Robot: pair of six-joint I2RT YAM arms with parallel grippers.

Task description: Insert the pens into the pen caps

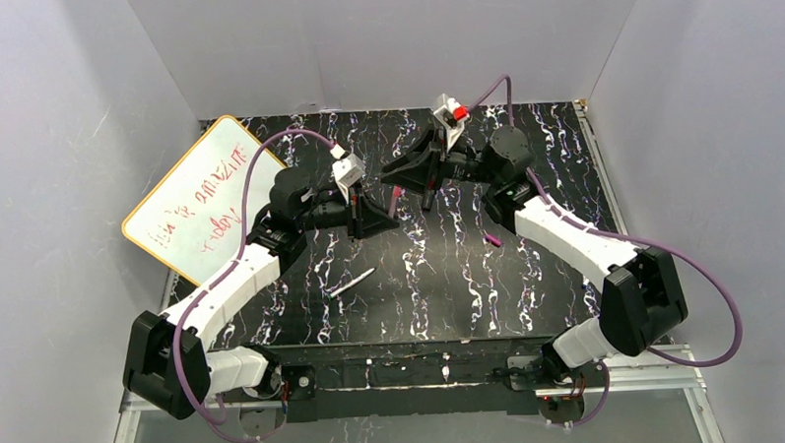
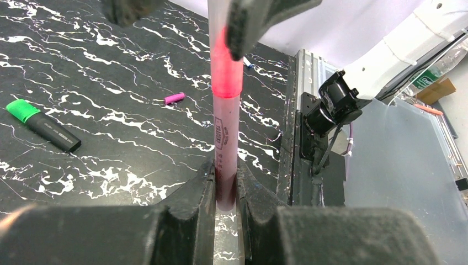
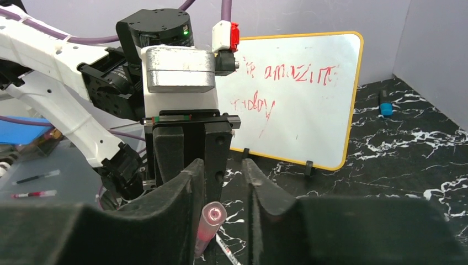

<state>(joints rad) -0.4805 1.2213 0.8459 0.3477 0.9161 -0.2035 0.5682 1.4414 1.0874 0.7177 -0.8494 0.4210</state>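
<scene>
My left gripper is shut on the slim magenta pen and holds it above the table. A translucent pale pink cap covers the pen's far end. My right gripper is open around that capped end. The cap sits close to one finger, with a gap to the other. The black marker with the green tip and the magenta cap lie on the table. The white-grey pen lies nearer the front. No loose green cap is in view.
The yellow-rimmed whiteboard leans at the table's left edge. A small dark item with a blue end lies near the back wall. The black marbled table ends at a metal rail at the front.
</scene>
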